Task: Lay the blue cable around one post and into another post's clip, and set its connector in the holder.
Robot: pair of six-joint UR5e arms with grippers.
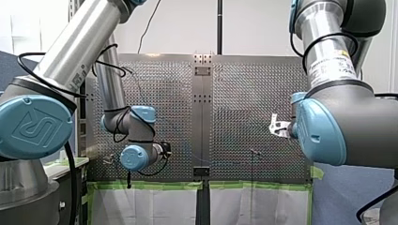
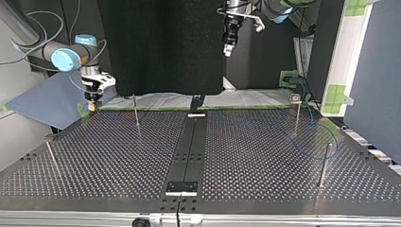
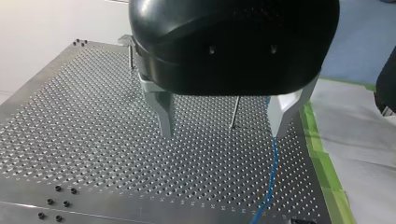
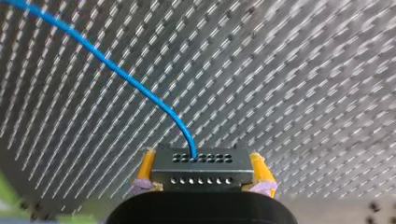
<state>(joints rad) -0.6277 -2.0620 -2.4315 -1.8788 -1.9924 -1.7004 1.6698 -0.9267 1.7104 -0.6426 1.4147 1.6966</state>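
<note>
Pinching the connector [image 4: 201,172], my right fingers [image 4: 145,169] sit by the table [image 2: 118,156] edge; my left fingers [image 3: 164,112] hang spread.

Top view: the blue cable [image 2: 326,128], at three o'clock, is too faint to trace around the posts [image 2: 325,163]. Right wrist view: the perforated table [image 4: 303,70] is blurred, and the cable from the connector [image 4: 201,170] is cut off at the edge.

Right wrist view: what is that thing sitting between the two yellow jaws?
A dark connector with rows of small holes, clamped between the jaws of my right gripper; the blue cable runs out of it. The right wrist view shows it.
</note>
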